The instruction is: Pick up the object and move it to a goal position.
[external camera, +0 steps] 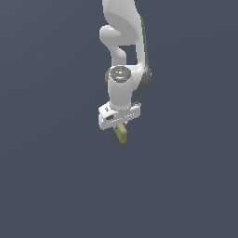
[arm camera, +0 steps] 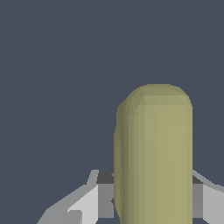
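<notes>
The object is an olive-yellow flat block with a rounded end (external camera: pixel 122 134). It sticks out below my white gripper (external camera: pixel 119 127) in the exterior view. In the wrist view the block (arm camera: pixel 155 153) fills the middle, standing between my two grey fingers (arm camera: pixel 98 199). The fingers sit close against both of its sides. My gripper is shut on the block. Whether the block touches the surface below cannot be told.
A plain dark blue-grey surface (external camera: pixel 56 186) fills the rest of both views. No other object, edge or goal marker shows. My white arm (external camera: pixel 123 42) reaches down from the top of the exterior view.
</notes>
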### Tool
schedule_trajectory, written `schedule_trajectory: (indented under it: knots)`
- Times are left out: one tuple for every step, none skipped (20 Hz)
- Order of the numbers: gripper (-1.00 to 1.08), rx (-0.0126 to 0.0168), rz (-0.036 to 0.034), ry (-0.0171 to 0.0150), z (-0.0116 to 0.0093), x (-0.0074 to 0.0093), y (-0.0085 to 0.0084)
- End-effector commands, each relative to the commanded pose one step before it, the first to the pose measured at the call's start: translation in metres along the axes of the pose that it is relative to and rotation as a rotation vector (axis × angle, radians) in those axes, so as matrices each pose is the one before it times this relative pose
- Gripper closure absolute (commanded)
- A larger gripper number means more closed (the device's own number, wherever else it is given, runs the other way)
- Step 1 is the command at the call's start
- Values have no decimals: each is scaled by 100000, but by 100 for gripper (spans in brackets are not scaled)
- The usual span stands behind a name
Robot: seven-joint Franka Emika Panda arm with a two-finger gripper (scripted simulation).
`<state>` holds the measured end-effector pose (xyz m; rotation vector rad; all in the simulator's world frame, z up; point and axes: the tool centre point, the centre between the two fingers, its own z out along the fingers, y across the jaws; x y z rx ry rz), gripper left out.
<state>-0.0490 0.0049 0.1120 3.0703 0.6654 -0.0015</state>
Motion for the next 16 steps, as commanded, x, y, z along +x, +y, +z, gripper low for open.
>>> schedule_trajectory:
  knots:
    - [108,-47,-56,89,-815,-595,-1191]
    - [108,-61,-9,-32,-358,-279,-555]
    - [108,0,0,0,-345,-268,-516]
    - [108,0,0,0,-326,-249,-485]
    - [108,0,0,0,-305,-229,-453]
    - [108,0,0,0,-284,-208,-418]
    - [108,0,0,0,-260,-187,-381]
    - [108,0,0,0,-235,-165,-342]
    - [108,0,0,0,-209,-144,-303]
    - [108,0,0,0,-182,-123,-263]
    - [108,0,0,0,-155,-103,-223]
    - [108,0,0,0,-127,-84,-183]
    - [108,0,0,0,-100,-65,-143]
    - [108,0,0,0,-71,-46,-102]
    - [108,0,0,0,-43,-27,-61]
    - [108,0,0,0,-14,-9,-20]
